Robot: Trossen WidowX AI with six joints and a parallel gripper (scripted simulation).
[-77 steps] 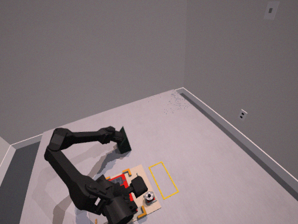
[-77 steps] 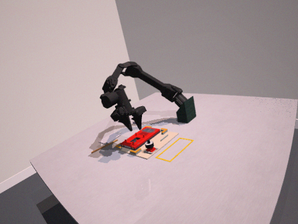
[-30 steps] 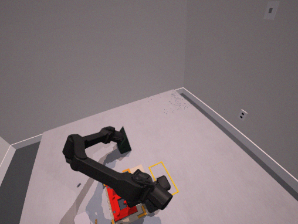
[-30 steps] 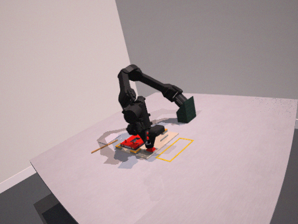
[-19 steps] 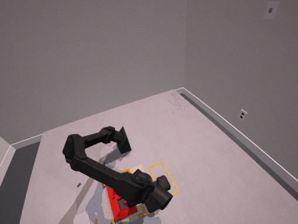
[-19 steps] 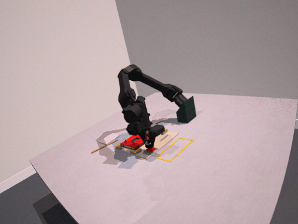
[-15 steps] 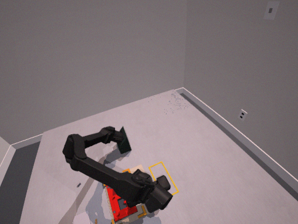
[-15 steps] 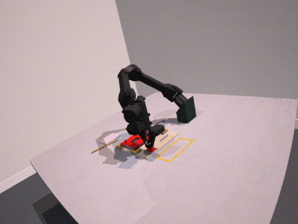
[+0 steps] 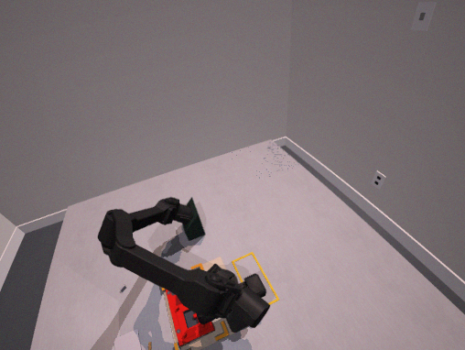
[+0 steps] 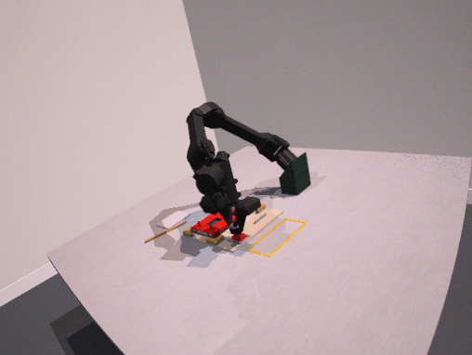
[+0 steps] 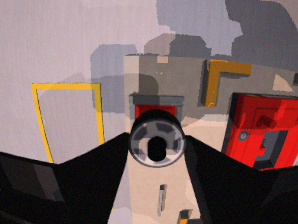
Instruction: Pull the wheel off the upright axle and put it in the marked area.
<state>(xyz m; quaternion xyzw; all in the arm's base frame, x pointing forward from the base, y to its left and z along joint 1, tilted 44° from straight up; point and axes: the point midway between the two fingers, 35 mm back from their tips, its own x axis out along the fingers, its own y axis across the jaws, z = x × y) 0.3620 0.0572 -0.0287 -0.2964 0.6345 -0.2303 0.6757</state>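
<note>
1. I am clamping my claw [image 11: 157, 144] around the grey wheel [image 11: 156, 140], one black finger [image 11: 100, 169] pressing on each side of it.
2. The wheel is sitting over a small red block [image 11: 156, 108] on the pale board [image 10: 260, 220], beside a larger red part [image 11: 262, 129].
3. The yellow marked area [image 10: 277, 237] is lying on the tabletop [image 10: 348, 260] just beside the board, apart from the wheel.
4. My arm [image 10: 218, 181] is bending down steeply over the board.
</note>
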